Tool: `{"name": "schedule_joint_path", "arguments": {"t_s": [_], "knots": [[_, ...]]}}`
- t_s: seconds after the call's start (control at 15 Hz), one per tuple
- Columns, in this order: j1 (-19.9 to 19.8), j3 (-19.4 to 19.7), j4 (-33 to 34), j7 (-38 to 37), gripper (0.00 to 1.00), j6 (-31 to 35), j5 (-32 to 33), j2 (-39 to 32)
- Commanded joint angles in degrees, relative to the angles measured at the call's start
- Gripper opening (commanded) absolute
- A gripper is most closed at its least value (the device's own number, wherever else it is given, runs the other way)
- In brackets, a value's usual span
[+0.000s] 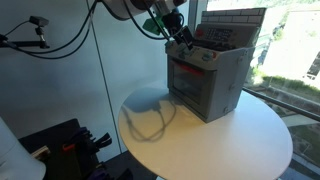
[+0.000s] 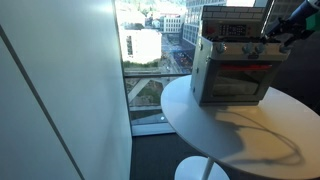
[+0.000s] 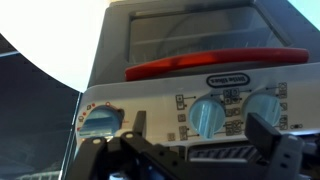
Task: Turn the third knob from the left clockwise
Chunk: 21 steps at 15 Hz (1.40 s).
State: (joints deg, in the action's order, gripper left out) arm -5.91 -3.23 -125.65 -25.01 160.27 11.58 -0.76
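A grey toy oven (image 1: 205, 80) with a red door handle (image 3: 215, 64) stands on a round white table (image 1: 230, 140); it also shows in an exterior view (image 2: 235, 65). In the wrist view its control panel shows a dial with red marks (image 3: 100, 122) and two blue knobs, one in the middle (image 3: 208, 115) and one near the right edge (image 3: 268, 108). My gripper (image 3: 201, 124) is open, close in front of the panel, its two black fingers on either side of the middle blue knob without touching it. It sits at the oven's top front in both exterior views (image 1: 183, 35) (image 2: 285, 35).
The table stands beside a large window (image 2: 150, 60) and a white wall (image 1: 60, 90). Black cables and camera mounts (image 1: 35, 30) hang at the wall side. Dark equipment (image 1: 70, 145) sits on the floor by the table.
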Motion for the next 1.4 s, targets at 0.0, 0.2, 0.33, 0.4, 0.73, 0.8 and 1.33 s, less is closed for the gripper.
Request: {"name": "schedule_joint_path", "arguments": {"t_s": [0.0,0.2,0.33,0.4,0.73,0.8,1.33], "knots": [[0.2,0.0,2.6,-2.0,0.91,-0.2,1.8,-1.7],[0.4,0.0,3.2,-2.1,0.82,-0.2,1.7,-2.1],[0.5,0.0,3.3,-2.0,0.81,-0.1,1.6,-2.1],[0.5,0.0,3.4,-2.0,0.83,-0.1,1.5,-2.1],[0.6,0.0,3.4,-1.8,0.72,-0.1,1.0,-1.9],[0.6,0.0,3.4,-1.8,0.66,-0.1,1.0,-2.0],[0.5,0.1,3.7,-2.0,0.73,-0.1,1.1,-2.6]]}}
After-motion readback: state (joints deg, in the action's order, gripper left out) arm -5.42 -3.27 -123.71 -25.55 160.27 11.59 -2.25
